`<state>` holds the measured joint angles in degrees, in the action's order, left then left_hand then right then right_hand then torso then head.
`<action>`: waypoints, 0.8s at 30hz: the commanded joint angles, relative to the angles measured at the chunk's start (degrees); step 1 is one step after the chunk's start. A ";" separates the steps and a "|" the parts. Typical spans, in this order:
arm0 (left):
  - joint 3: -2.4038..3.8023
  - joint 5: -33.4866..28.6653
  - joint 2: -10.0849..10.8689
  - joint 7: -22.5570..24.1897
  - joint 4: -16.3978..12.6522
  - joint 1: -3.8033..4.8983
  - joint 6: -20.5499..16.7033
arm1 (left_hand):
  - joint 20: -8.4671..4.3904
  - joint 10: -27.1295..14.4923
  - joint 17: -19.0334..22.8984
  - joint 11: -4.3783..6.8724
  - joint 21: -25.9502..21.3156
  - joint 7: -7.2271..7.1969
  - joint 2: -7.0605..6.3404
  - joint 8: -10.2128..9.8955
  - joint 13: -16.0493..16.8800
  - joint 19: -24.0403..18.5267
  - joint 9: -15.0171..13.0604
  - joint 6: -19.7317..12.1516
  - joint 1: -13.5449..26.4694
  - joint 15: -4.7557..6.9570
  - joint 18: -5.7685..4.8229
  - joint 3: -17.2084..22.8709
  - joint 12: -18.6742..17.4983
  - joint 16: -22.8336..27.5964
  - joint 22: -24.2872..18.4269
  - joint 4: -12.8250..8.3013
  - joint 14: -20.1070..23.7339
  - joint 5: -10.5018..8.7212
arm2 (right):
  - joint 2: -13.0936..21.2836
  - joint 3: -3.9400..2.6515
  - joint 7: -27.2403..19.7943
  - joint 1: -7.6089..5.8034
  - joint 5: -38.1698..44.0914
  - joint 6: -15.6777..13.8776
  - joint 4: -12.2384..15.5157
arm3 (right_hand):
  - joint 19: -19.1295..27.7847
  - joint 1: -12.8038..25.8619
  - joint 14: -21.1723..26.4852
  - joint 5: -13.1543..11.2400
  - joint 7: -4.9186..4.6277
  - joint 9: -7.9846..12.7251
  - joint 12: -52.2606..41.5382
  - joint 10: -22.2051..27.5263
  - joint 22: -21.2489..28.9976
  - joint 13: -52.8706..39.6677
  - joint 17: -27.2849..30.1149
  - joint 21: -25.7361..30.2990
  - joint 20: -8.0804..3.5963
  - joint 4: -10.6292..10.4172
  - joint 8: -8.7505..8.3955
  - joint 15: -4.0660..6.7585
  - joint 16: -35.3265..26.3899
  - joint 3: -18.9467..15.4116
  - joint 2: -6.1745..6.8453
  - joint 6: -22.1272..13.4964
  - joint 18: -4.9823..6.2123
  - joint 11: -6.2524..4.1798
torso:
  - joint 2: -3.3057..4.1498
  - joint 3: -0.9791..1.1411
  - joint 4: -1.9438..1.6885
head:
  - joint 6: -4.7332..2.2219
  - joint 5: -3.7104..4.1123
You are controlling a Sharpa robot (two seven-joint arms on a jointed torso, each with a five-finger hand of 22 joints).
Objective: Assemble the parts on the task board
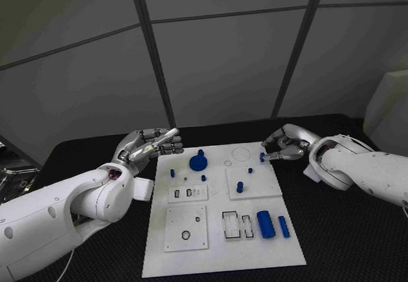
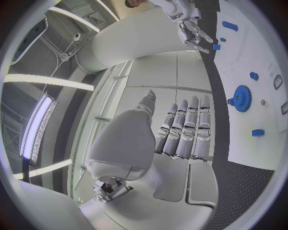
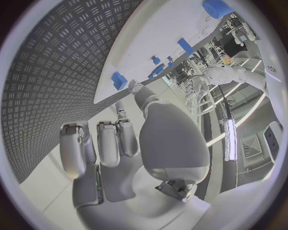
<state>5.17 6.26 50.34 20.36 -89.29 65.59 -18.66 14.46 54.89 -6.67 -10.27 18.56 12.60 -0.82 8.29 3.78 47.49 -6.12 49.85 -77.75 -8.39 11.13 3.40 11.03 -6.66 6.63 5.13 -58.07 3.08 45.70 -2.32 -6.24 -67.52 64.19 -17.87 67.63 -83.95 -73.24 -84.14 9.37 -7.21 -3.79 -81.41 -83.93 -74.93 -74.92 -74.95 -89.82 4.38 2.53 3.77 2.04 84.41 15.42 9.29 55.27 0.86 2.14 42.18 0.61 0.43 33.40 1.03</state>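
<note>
We see the white task board (image 1: 222, 252) lying in the middle of the black table (image 1: 349, 235). No readable writing or brand marks show on it. A blue gear (image 1: 198, 162) stands near its far edge, and two blue cylinders (image 1: 266, 228) lie near its right edge. The left hand (image 1: 149, 145) hovers beside the board's far left corner, fingers extended and apart, holding nothing. The right hand (image 1: 285, 145) sits at the far right corner, reaching for a small blue part (image 1: 261, 157) on the board.
</note>
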 commanded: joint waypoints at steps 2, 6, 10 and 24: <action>0.05 0.19 -0.03 0.17 -0.06 0.05 0.64 | 0.08 0.19 -0.08 0.04 -0.39 0.08 0.38 -0.21 0.03 0.14 0.06 0.27 -0.37 0.01 -0.67 -0.12 -0.24 0.35 -0.08 -0.35 -0.47 -0.13 | -0.49 -0.02 0.70 -0.01 1.20 2.01 -0.56 | -6.05 0.31 -3.48 -0.23 0.20 -0.16 -0.42 -0.48 -15.07 -5.80 -4.39 -0.18 0.10 -0.12 0.24 -0.07 0.08 -0.12 -0.52 0.64 -0.86 0.09 | -0.02 -0.02 0.07 | 0.03 0.14; 0.05 0.19 -0.01 0.15 -0.08 0.05 0.62 | 0.08 0.19 -0.08 0.04 -0.39 0.08 0.38 -0.21 0.03 0.14 0.06 0.27 -0.37 0.01 -0.67 -0.12 -0.24 0.35 -0.08 -0.35 -0.47 -0.13 | -0.92 -0.02 1.06 0.13 1.77 2.49 -1.07 | -6.05 0.39 -3.49 -0.13 0.26 -0.22 -0.46 -0.51 -15.07 -5.84 -4.43 -0.18 0.08 -0.14 0.34 -0.02 0.09 0.01 -0.90 1.09 -0.86 0.03 | -0.01 0.02 0.02 | 0.08 0.11; 0.05 0.19 0.00 0.13 -0.07 0.05 0.61 | 0.07 0.22 -0.08 0.05 -0.41 0.07 0.42 -0.26 0.03 0.16 0.07 0.30 -0.42 0.01 -0.68 -0.15 -0.29 0.42 -0.12 -0.45 -0.51 -0.14 | -1.25 -0.02 1.23 0.20 1.97 2.77 -1.40 | -6.05 0.43 -3.50 -0.09 0.30 -0.24 -0.52 -0.55 -15.07 -5.90 -4.46 -0.18 0.06 -0.15 0.38 0.00 0.11 0.08 -1.06 1.31 -0.86 0.01 | -0.03 0.03 0.01 | 0.04 0.15; 0.05 0.19 -0.01 0.10 -0.05 0.05 0.63 | 0.07 0.22 -0.08 0.05 -0.41 0.07 0.42 -0.26 0.03 0.16 0.07 0.30 -0.42 0.01 -0.68 -0.15 -0.29 0.42 -0.12 -0.45 -0.51 -0.14 | -2.41 -0.02 1.80 0.34 2.69 3.99 -2.87 | -6.05 0.65 -3.62 0.08 0.59 -0.39 -1.08 -0.95 -15.07 -6.51 -4.92 -0.18 -0.12 0.02 0.71 0.21 0.33 0.77 -2.19 3.29 -0.86 -0.26 | -0.03 0.07 0.08 | 0.15 0.01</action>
<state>5.17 6.26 50.36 20.34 -89.29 65.58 -18.62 14.46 54.89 -6.67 -10.27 18.33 12.59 -0.59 8.30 3.79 47.49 -6.12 49.85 -77.97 -8.39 11.13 3.24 11.03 -6.44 6.57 4.97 -58.07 3.08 43.37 -2.31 -4.61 -67.10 66.23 -14.92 64.82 -83.95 -72.69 -84.14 9.37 -6.72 -4.13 -82.32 -83.93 -74.92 -74.92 -74.93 -89.82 4.38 2.53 4.27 2.04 84.41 15.79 7.65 58.09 0.86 2.15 42.14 0.64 0.49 33.56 1.05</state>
